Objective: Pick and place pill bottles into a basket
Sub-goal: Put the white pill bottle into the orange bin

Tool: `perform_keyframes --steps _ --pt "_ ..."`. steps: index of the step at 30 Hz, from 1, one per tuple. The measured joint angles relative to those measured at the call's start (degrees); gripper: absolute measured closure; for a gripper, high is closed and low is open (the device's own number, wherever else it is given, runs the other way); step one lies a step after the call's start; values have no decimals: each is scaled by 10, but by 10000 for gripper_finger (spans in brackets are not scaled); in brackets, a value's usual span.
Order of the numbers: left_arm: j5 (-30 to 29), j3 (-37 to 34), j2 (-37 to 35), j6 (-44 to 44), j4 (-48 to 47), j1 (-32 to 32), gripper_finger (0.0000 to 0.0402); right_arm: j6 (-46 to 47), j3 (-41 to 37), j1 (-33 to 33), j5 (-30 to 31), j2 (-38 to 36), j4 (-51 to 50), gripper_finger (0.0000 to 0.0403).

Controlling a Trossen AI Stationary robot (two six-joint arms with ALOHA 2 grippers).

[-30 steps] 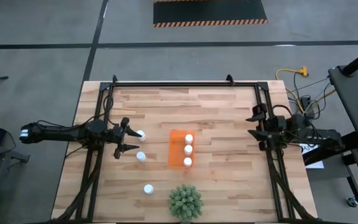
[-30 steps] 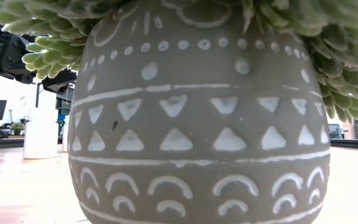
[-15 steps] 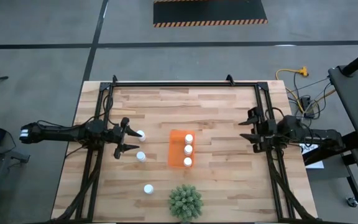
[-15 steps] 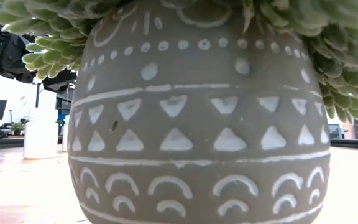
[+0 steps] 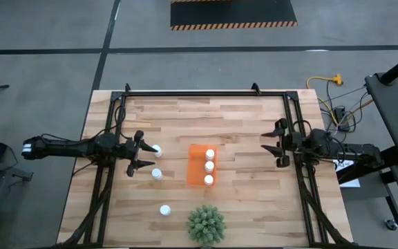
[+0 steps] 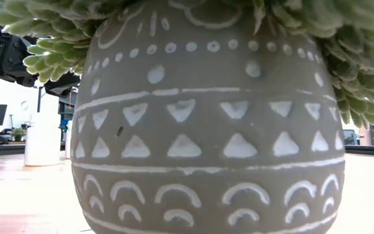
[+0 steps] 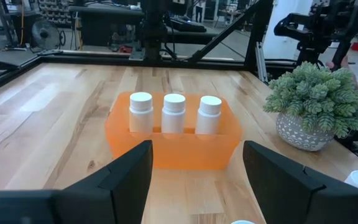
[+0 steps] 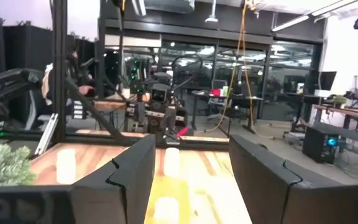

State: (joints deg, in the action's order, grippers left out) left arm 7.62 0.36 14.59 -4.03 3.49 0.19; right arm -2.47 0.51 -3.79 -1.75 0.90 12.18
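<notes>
The orange basket [image 5: 197,169] stands mid-table with three white pill bottles [image 5: 209,166] upright in it; the left wrist view shows the basket [image 7: 173,146] and its bottles [image 7: 174,112]. Three more bottles stand on their bases on the wood: one [image 5: 157,149] just ahead of my left gripper's fingertips, one [image 5: 157,173] nearer, one [image 5: 164,209] near the front. My left gripper [image 5: 144,156] is open and empty, left of the basket. My right gripper [image 5: 275,146] is open and empty, right of the basket.
A green spiky plant [image 5: 206,223] in a patterned grey pot [image 6: 206,130] stands at the table's near edge, in front of the basket, and fills the low view. Black frame rails [image 5: 206,93] run along the table's far, left and right sides.
My right gripper has gone toward the table's left, toward the basket, staying open. My left gripper and the bottles have kept still.
</notes>
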Motion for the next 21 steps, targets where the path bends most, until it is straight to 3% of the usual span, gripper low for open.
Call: perform_keyframes --steps 4,13,21 --pt "0 0 0 0 1 0 168 -6 0 0 2 -1 -6 209" --pt "0 0 0 0 1 0 168 -59 0 0 5 -1 -116 209" --pt "0 0 0 0 2 0 169 -81 0 0 5 3 -117 209"
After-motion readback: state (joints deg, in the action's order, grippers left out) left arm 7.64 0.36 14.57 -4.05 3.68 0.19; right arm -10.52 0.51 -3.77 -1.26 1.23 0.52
